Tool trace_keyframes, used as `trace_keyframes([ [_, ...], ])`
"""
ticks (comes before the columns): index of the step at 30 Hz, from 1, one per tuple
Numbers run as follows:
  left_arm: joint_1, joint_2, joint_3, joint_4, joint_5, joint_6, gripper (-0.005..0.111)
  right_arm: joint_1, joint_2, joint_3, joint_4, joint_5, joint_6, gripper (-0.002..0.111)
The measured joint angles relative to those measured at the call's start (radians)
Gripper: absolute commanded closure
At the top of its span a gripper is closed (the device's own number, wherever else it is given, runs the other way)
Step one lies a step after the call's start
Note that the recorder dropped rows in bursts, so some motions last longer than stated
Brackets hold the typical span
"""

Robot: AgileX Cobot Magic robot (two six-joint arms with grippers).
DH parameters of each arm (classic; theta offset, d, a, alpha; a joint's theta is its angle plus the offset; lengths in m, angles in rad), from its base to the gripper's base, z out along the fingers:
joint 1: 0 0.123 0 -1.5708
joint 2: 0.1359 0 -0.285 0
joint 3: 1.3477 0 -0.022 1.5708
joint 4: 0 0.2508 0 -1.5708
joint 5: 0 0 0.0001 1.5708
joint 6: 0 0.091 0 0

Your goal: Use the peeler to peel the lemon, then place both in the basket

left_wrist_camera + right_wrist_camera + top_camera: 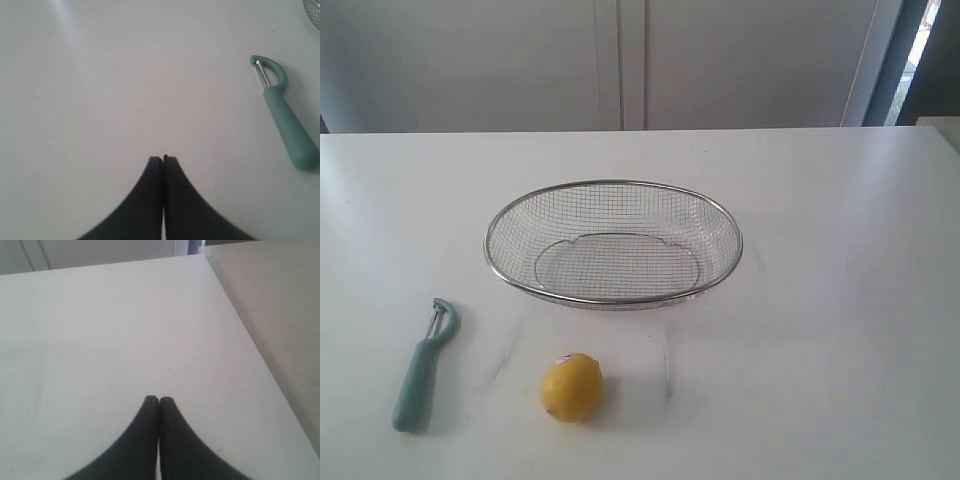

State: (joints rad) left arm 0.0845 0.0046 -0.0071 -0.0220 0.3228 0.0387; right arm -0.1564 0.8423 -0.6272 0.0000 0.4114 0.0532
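Lemon (571,387): small, round, bright yellow, smooth-skinned. It sits on the white table (820,300) close to the near edge, in front of the basket and clear of its rim. The skin looks whole, with a small pale mark on top.

Peeler (424,366): slim, with a pale teal-green handle and a metal swivel blade in a hooked head. It lies flat on the table to the left of the lemon and well apart from it, blade head towards the basket side and handle end towards the near edge.

Basket (613,298): wide, shallow oval of fine silver wire mesh with a thick steel rim, standing upright at the middle of the table. Lemon and peeler both lie outside it.

Left gripper (163,159): black fingers pressed together tip to tip, grasping nothing and pointed at bare tabletop. Its wrist view shows the peeler off to one side, apart from the fingertips, and a sliver of basket mesh at the frame's corner.

Right gripper (159,400): black fingers likewise clenched on nothing, over bare tabletop near the table's corner. A duller beige surface (280,315) shows past the table edge.

Background: pale cabinet doors (620,60) behind the table's far edge.
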Motion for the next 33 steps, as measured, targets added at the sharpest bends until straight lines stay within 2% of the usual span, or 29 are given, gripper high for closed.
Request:
trace_keyframes([
  [16,0.0,0.0,0.0,0.0,0.0,0.0,0.107,0.0,0.163,-0.156,0.006,0.307,0.0,0.108],
  [33,0.0,0.0,0.0,0.0,0.0,0.0,0.107,0.0,0.28,-0.16,0.047,0.524,0.0,0.108],
])
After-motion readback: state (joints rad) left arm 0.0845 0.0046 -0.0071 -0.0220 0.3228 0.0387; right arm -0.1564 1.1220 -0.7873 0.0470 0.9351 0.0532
